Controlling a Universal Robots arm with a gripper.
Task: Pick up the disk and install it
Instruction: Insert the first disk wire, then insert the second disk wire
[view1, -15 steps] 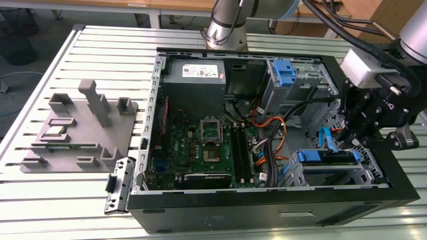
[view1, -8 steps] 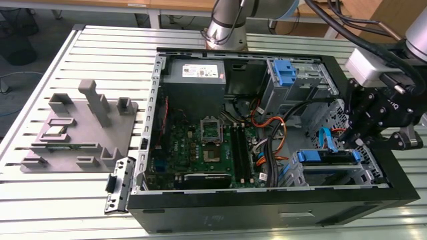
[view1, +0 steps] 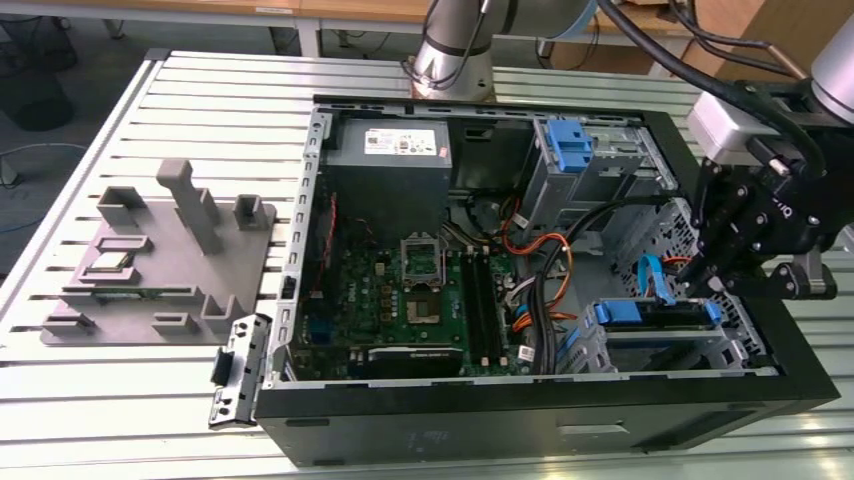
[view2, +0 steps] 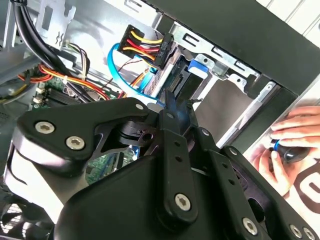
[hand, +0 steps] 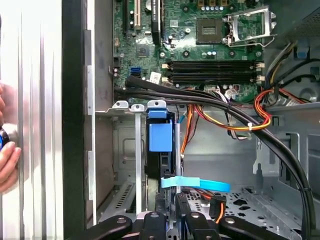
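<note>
The disk (hand: 161, 150) stands on its edge in the drive slot near the corner of the computer case (view1: 534, 425). Your claw (hand: 170, 212) is above its end, partly open. A hand (view2: 292, 145) rests outside the case.

Blue-railed disk (hand: 161, 137); green motherboard (view1: 400, 300); black end effector (view1: 707, 285).

I can't make out any wording from here. The power-supply box (view1: 390, 175), at about eleven o'clock inside the computer case (view1: 534, 420) in the exterior view, carries a white sticker (view1: 400, 140) whose print is too fine for me to read. On the motherboard (hand: 190, 40) in the first wrist view I see a small white tag (hand: 155, 76), equally illegible.
</note>
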